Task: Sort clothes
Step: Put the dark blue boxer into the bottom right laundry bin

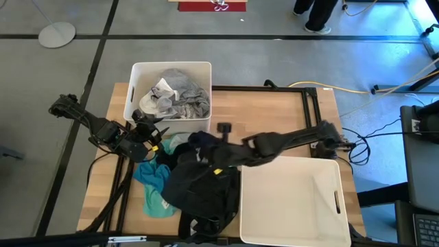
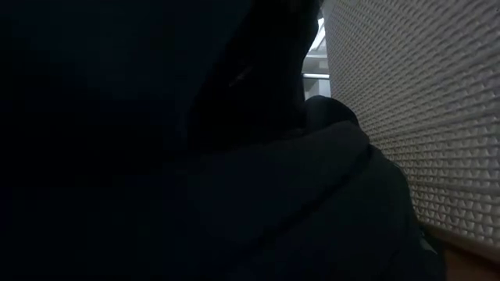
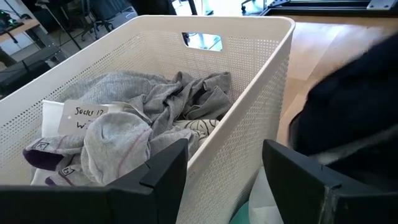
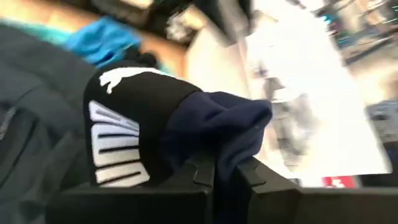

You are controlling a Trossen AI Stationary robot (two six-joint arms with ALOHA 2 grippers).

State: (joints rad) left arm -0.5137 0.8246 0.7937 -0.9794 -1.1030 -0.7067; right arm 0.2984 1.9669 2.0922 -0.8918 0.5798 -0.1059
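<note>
A heap of clothes lies on the table's near left: a black garment (image 1: 199,189) and teal pieces (image 1: 154,180). My right gripper (image 1: 208,147) reaches in from the right over the heap and is shut on a dark navy piece (image 4: 224,124); a black piece with white print (image 4: 124,137) sits against it. My left gripper (image 3: 224,165) stands open, with nothing between its fingers, at the near wall of the far white bin (image 1: 137,75), which holds grey and white clothes (image 3: 124,118). Dark cloth (image 2: 156,156) fills the low view. My right gripper pinches a bunched fold of the navy piece (image 4: 227,157) between its two fingers. The fingers slant down from the table's right. The navy cloth bulges up beyond the fingertips, and the black printed piece (image 4: 115,149) lies beside it; whether the fingers also catch that piece, I cannot tell.
A large white bin (image 1: 291,206) stands at the near right, its textured wall (image 2: 422,101) close beside the heap. The far bin carries a paper label (image 3: 84,115) among its clothes. Bare wood (image 1: 267,110) shows between the two bins.
</note>
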